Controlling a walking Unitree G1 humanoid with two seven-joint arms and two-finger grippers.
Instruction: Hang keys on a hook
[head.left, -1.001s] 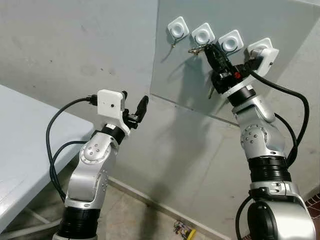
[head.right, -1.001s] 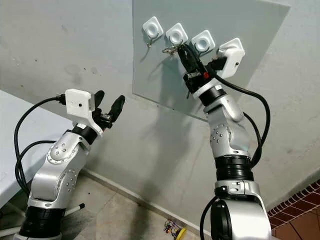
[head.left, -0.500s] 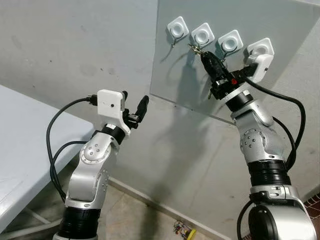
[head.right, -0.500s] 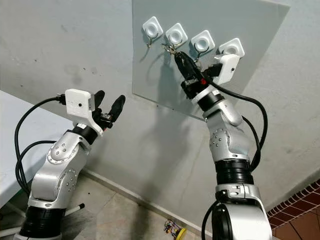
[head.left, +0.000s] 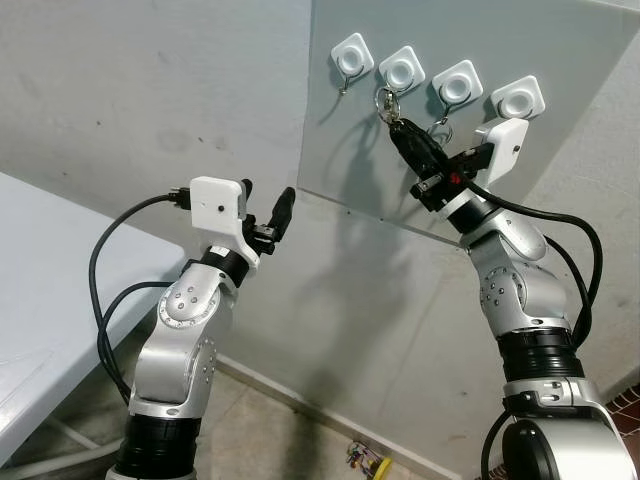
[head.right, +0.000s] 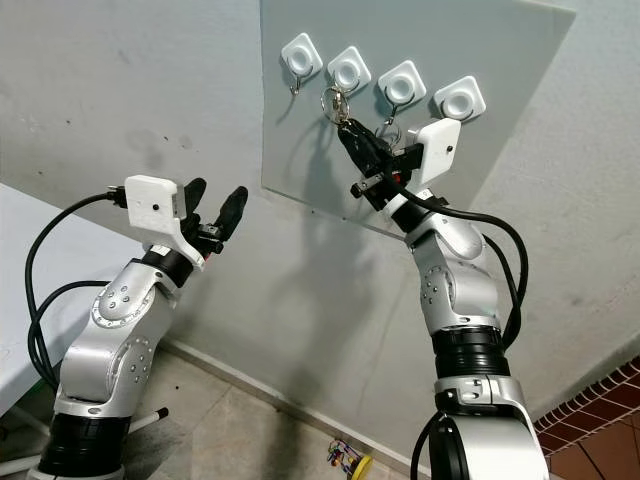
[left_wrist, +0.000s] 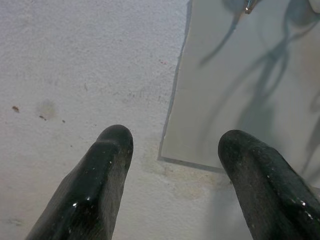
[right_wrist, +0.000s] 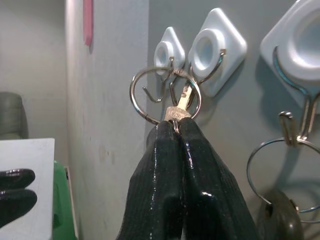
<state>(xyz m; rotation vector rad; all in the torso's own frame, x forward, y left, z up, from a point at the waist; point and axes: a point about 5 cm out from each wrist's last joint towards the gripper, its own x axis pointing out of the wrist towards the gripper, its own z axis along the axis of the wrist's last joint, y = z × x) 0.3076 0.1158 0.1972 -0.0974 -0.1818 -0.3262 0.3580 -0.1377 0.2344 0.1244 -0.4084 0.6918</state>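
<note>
A rough grey wall (head.left: 150, 100) fills the background, with a smooth grey panel (head.left: 540, 170) fixed to it high on the robot's right; a pale counter (head.left: 40, 290) runs along the robot's left; on the floor at the foot of the wall lies a small yellow object (head.left: 370, 462), too small to identify; across the top of the panel sit four white square hooks in a row, and the right arm reaches up to the second hook from the left (head.left: 403, 68); the right pincer (right_wrist: 177, 122) is closed tight on the keys (right_wrist: 181, 102), gripping a brass key just beneath its ring; the key ring (head.right: 335, 101) is up against the wire of that second hook, though whether it is actually looped over the wire cannot be told; another ring (right_wrist: 272, 170) with a dark fob hangs from the neighbouring hook (right_wrist: 295, 45); the left pincer (left_wrist: 172, 145) is raised in front of the wall near the panel's lower corner, its two black fingers spread wide and holding nothing.
</note>
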